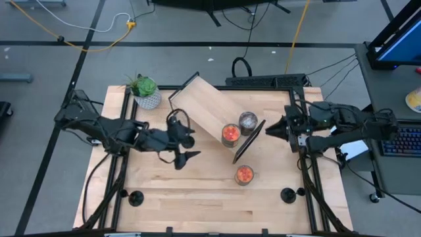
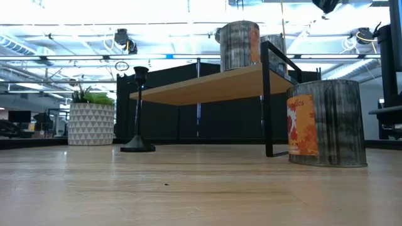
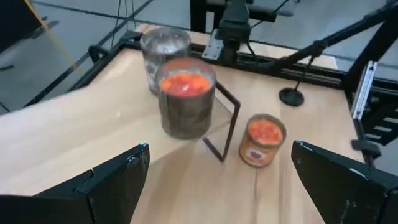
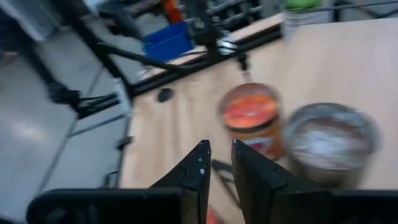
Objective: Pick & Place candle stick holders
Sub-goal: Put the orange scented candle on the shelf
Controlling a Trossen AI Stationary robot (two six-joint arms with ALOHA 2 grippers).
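Note:
One black candlestick holder (image 2: 139,110) stands upright on its round base on the table, left of the wooden riser; in the high view it (image 1: 175,121) is hidden under my left gripper. Two more holders stand near the front corners, one left (image 1: 136,197) and one right (image 1: 287,195); the right one also shows in the left wrist view (image 3: 290,94). My left gripper (image 1: 189,147) is open and empty, pointing toward the table's right over the middle left (image 3: 217,155). My right gripper (image 1: 268,129) is shut and empty, pointing left beside the riser's right end (image 4: 221,154).
A wooden riser (image 1: 207,105) on a black frame lies slantwise at mid table, with an orange candle jar (image 1: 230,134) and a grey jar (image 1: 248,120) on it. Another orange jar (image 1: 244,175) stands on the table in front. A potted plant (image 1: 145,91) stands at the far left.

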